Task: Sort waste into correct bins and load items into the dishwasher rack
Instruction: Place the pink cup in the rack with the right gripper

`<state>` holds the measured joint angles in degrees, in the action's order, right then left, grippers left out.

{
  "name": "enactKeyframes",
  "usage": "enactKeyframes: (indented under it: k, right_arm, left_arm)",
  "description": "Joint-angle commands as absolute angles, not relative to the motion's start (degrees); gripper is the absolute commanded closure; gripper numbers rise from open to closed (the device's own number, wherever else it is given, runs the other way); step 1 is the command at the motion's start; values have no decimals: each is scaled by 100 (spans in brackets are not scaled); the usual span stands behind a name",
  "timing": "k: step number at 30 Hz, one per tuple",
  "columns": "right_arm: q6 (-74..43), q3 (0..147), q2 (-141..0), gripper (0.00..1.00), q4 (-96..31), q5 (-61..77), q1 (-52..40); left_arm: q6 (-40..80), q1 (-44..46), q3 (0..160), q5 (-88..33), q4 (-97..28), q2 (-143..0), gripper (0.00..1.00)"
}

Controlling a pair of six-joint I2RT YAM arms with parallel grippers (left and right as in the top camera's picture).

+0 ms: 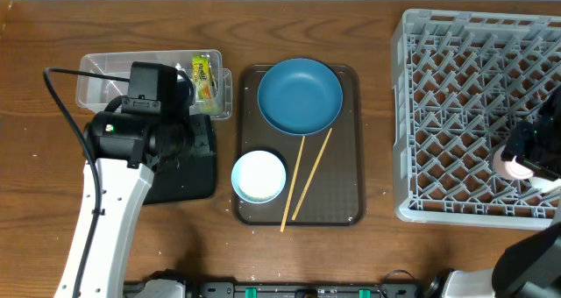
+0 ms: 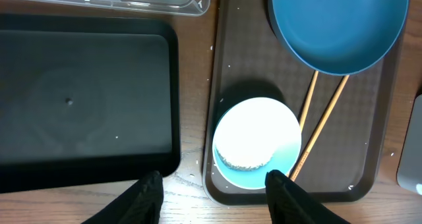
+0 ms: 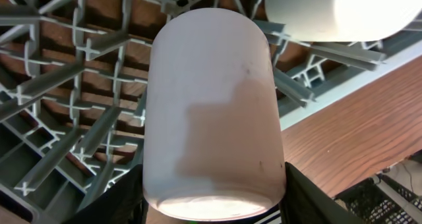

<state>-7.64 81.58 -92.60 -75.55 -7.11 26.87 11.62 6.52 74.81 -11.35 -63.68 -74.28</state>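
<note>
My right gripper (image 3: pixel 214 188) is opening around the pink cup (image 3: pixel 211 112), over the light-grey dishwasher rack (image 1: pixel 456 114) near the rack's front right corner. A pale whitish cup (image 3: pixel 336 13) rests in the rack just beyond it. My left gripper (image 2: pixel 214 191) hangs open and empty over the table's wood, between the black tray (image 2: pixel 86 99) and the white bowl (image 2: pixel 257 141). The bowl, the dark blue plate (image 1: pixel 300 95) and two chopsticks (image 1: pixel 305 180) lie on the brown serving tray (image 1: pixel 346 202). A yellow-green snack wrapper (image 1: pixel 204 75) lies in the clear tub (image 1: pixel 101 79).
The left arm (image 1: pixel 131 136) covers part of the black tray and of the clear tub in the overhead view. Small white specks dot the brown tray's edge (image 2: pixel 211 72). The left chopstick's near end sticks out past the tray's front rim.
</note>
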Motion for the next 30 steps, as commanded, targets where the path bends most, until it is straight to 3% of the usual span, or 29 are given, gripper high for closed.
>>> enactKeyframes:
  k: [1, 18, 25, 30]
  right_arm:
    - [-873, 8167, -9306, 46, -7550, -532, 2718]
    - [-873, 8171, -9107, 33, -7625, -137, 2617]
    - [-434, 8171, -8781, 39, -7476, 1452, 2440]
    - [-163, 8171, -8466, 40, -6917, 2576, 1750]
  left_arm:
    - [1096, 628, 7533, -1044, -6390, -7422, 42]
    - [1096, 628, 7533, -1041, -6469, -7422, 39]
    - [1096, 628, 7533, -1041, -6471, -7422, 38]
    - [1096, 628, 7533, -1041, -6541, -7426, 38]
